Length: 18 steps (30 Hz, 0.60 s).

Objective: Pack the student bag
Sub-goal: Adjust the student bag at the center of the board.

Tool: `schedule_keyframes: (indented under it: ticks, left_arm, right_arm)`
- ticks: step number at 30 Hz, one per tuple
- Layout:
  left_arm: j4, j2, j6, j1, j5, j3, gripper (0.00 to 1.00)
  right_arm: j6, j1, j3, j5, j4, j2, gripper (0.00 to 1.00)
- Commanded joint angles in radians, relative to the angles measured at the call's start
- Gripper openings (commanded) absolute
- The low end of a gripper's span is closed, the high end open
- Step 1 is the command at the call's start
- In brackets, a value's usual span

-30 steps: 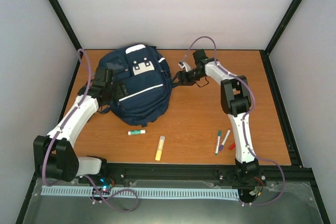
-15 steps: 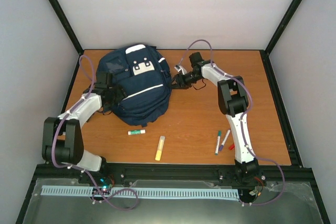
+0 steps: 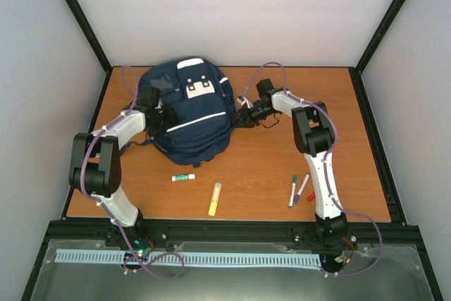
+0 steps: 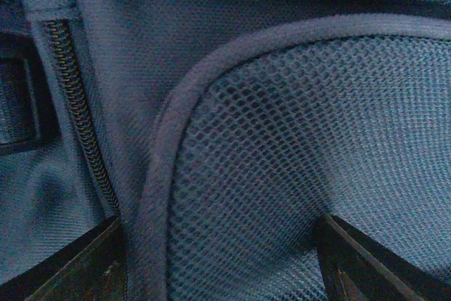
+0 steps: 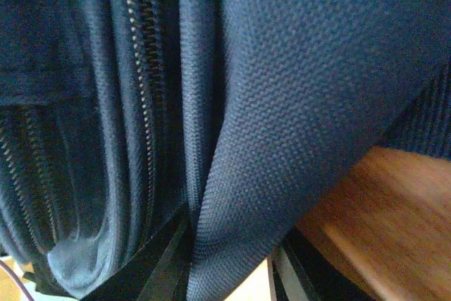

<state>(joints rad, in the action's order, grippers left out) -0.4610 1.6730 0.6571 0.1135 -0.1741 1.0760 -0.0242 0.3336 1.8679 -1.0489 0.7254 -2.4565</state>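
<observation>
Fingers (image 4: pixel 84 266) of the left gripper (image 4: pixel 218 244) stand wide against the bag (image 3: pixel 190 114), its mesh pocket bulging between them and a zip just to the left. The right gripper (image 5: pixel 232 252) is narrow, pinching a fold of the bag's navy cloth beside its zips. The bag lies front up on the table (image 3: pixel 282 153), a gripper at each flank. Nearer the arm bases than the bag lie a glue stick (image 3: pixel 183 177), a highlighter (image 3: pixel 214 199) and markers (image 3: pixel 297 189).

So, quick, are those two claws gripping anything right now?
Left fingers: open, straddling the mesh pocket of the navy blue fabric backpack.
Right fingers: closed on a fold of the backpack's fabric.
</observation>
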Motion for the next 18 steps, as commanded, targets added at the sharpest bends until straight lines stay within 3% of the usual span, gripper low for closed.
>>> schedule_keyframes:
  ticks: [1,10,18]
  left_arm:
    - [0.091,0.065,-0.023,0.082,-0.083,0.085,0.73]
    - [0.107,0.111,-0.01,0.235,-0.108,0.125,0.7]
    - [0.081,0.109,-0.007,0.411,-0.056,0.182,0.69]
  right_arm:
    - [0.02,-0.004,-0.045,-0.035,0.017,0.032,0.27]
    - [0.131,-0.087,-0.21,-0.033,0.096,0.168,0.24]
    - [0.279,-0.239,-0.411,-0.02,0.172,0.297,0.24]
